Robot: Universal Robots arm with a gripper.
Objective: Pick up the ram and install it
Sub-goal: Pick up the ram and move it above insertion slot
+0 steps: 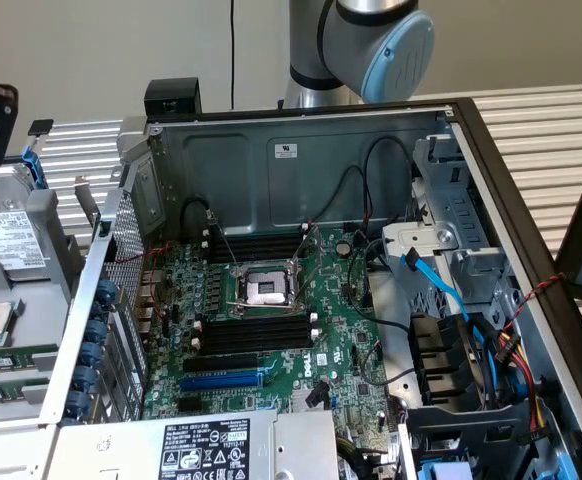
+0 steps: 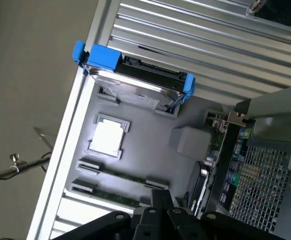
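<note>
Ribbed aluminium counter (image 1: 541, 130) stretches beneath a plain pale wall. On it lies an open computer case (image 1: 271, 170) with its green motherboard (image 1: 351, 330) facing up and a bare processor socket (image 1: 268, 290) near the centre. Black memory slots (image 1: 256, 335) run at six o'clock from the socket, with more at twelve o'clock. A long blue expansion slot (image 1: 221, 380) lies further toward six o'clock. The grey robot arm (image 1: 371, 40) rises behind the case at twelve o'clock.

At nine o'clock from the case, in the exterior view, sits a grey parts tray (image 1: 46, 225). It holds a hard drive (image 2: 135, 92) in a blue bracket, a square processor chip (image 2: 106, 137) and the ram (image 2: 118, 173). The ram is a thin dark-green stick standing on its long edge in a holder of the tray. A second stick (image 2: 110, 196) of the same kind stands just beside it, parallel.

The black pincer (image 2: 159, 197) hangs above the tray, its tips near one end of the two sticks. It is clenched shut and grips nothing. The ram rests in the tray, well apart from the memory slots.
</note>
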